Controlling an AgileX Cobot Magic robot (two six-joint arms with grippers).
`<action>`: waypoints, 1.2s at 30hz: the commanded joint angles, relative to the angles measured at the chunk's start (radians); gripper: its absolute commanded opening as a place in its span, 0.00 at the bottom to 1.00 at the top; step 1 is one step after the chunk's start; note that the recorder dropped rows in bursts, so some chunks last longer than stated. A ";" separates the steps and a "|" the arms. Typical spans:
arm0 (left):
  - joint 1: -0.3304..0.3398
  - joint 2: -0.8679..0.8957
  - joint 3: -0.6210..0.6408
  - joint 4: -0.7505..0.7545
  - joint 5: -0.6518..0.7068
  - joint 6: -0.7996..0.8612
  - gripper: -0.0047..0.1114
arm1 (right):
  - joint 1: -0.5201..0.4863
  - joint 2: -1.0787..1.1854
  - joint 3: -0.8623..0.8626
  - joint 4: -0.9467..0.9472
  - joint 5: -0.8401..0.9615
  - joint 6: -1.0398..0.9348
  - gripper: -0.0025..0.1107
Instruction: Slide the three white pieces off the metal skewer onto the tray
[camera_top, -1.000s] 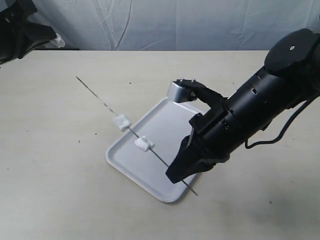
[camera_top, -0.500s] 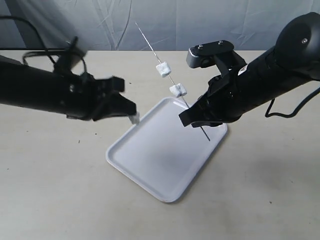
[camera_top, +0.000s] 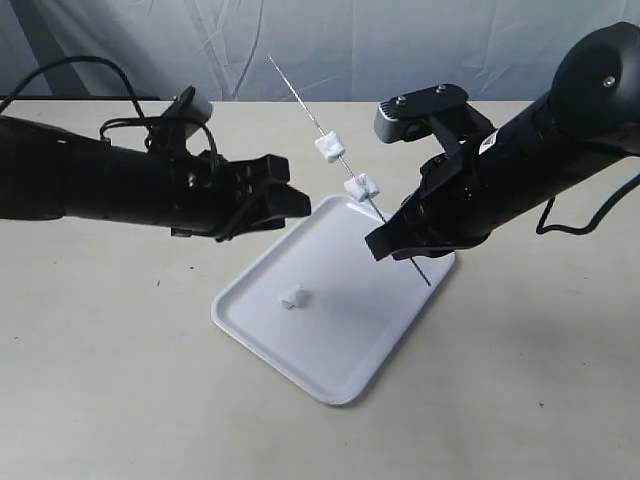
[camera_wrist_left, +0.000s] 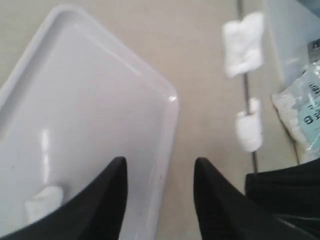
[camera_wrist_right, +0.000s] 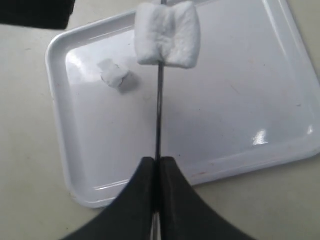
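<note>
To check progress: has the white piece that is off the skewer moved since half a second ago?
Yes. The white piece went down from over the tray's upper-left rim to lie inside the tray, near its left corner.

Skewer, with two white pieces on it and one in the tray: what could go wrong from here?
1. The right gripper pinches the thin metal skewer only near its lower end, so a tug from the left gripper could swivel or slip it.
2. The two white pieces hang near the far edge of the tray; freed there, they might land on the table.
</note>
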 joint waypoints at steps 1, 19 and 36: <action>-0.003 -0.013 -0.033 -0.044 0.058 0.042 0.35 | -0.002 -0.010 -0.007 -0.007 0.012 0.005 0.02; -0.003 -0.029 -0.107 -0.044 0.002 0.058 0.34 | -0.002 -0.010 -0.007 0.166 0.116 -0.042 0.02; 0.023 -0.034 -0.115 -0.044 -0.045 -0.031 0.46 | -0.002 -0.010 -0.043 0.377 0.093 -0.196 0.02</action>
